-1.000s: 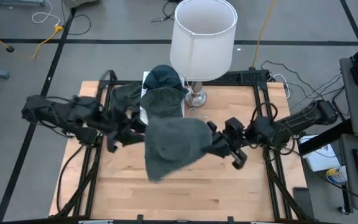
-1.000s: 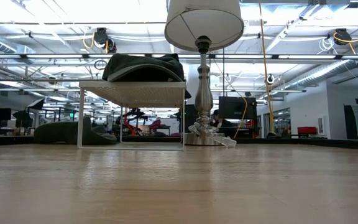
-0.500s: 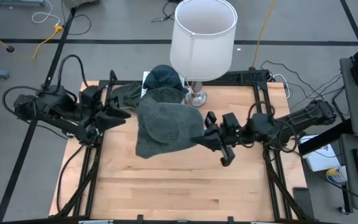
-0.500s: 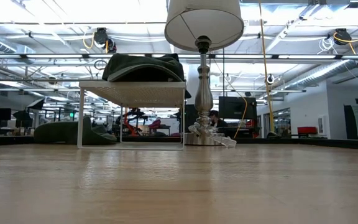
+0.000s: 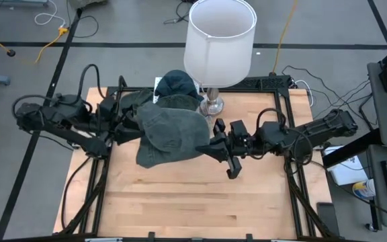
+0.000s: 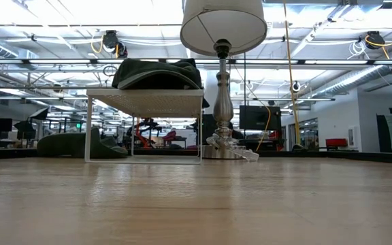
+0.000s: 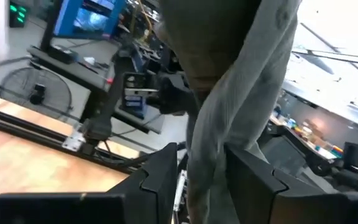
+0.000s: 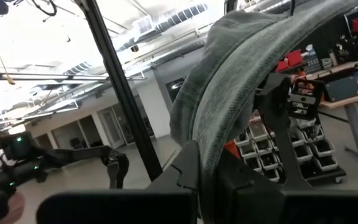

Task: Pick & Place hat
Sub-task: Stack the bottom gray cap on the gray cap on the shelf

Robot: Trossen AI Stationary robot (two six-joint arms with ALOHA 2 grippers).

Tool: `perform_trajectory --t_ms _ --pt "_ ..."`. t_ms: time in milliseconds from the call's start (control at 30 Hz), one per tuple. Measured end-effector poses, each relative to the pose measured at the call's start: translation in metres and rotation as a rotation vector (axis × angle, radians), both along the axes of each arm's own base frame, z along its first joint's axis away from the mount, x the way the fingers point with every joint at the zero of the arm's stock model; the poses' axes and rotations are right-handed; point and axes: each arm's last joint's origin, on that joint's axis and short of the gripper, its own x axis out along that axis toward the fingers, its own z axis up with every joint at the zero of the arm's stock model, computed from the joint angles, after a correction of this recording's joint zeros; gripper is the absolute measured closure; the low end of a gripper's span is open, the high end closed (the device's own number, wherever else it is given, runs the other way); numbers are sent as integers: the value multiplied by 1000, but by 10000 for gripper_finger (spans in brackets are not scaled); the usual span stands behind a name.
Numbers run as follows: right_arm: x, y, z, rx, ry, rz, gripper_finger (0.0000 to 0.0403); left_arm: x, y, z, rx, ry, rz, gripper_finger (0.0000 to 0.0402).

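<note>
A grey-green hat (image 5: 170, 134) hangs in the air over the table's middle, with my right gripper (image 5: 213, 144) shut on its right side. My left gripper (image 5: 123, 126) is at the hat's left edge. In the left wrist view a hanging fold of the hat (image 7: 210, 162) runs between its two fingers. Both grippers and the held hat are above what the low view shows. A white wire rack (image 6: 145, 92) stands at the far side and carries a dark green hat (image 6: 156, 73). From above, a dark blue hat (image 5: 177, 82) also lies on the rack. My left gripper has the hat's hanging left edge (image 7: 211, 177) between its fingers (image 7: 163, 171). A sliver of light shows beside one finger, and I cannot tell whether the other touches the cloth. My right gripper pinches the hat's right edge (image 8: 207, 165) between its two fingers. It comes from the table's right, slanting a little upward. The cloth arches up and away from the fingers, and the hat is lifted clear of the table.
A lamp with a white shade (image 5: 220, 40) stands right of the rack, its foot (image 6: 223, 151) on the table. Another dark hat (image 6: 80, 144) lies on the table left of the rack. The near half of the wooden table (image 5: 193, 208) is bare.
My right gripper has risen and gone toward the table's left and far side with the hat. The hat drooped toward the near edge before and now spreads out leftward, higher up. My left gripper has drawn back toward the far-left, and the hat's left edge has come to it.
</note>
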Motion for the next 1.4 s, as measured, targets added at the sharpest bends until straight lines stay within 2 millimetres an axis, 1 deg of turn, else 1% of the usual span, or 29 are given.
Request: perform_trajectory --t_ms 133,233,300,367,467,633,667,800,867,967,1067,1133,1233,1400 --pt "0 -1 -1 6 10 -21 400 11 -5 -3 3 15 -91 270" --pt "2 0 -3 1 24 -20 400 15 -8 -4 3 15 -145 270" --pt "2 0 -3 0 28 -21 400 16 -8 -4 -43 27 -149 272" --pt "2 0 -4 -4 41 -21 400 16 -8 -4 -83 34 -139 282" --pt "3 0 -7 -14 71 -21 396 15 -7 -1 -98 1 -135 315" --pt "4 0 -11 -25 108 -22 365 15 -8 1 -130 -8 -157 385" --pt "4 0 -12 -26 119 -21 356 14 -8 1 -134 -6 -159 391" --pt "1 0 -17 -23 201 2 311 14 -8 1 -170 6 -178 388" --pt "-6 0 -17 -37 249 68 281 14 -8 0 -179 21 -180 394" --pt "-22 4 -15 -27 335 148 244 14 -6 -3 -197 62 -174 394" --pt "-43 7 -15 -23 430 167 222 14 -3 -8 -192 119 -150 396" --pt "-55 6 -13 -22 473 155 216 12 1 -9 -180 182 -129 396" --pt "-72 5 -11 -37 519 113 215 6 6 -4 -152 286 -84 396" --pt "-90 -1 -5 -66 524 70 224 3 14 6 -77 486 -49 397"
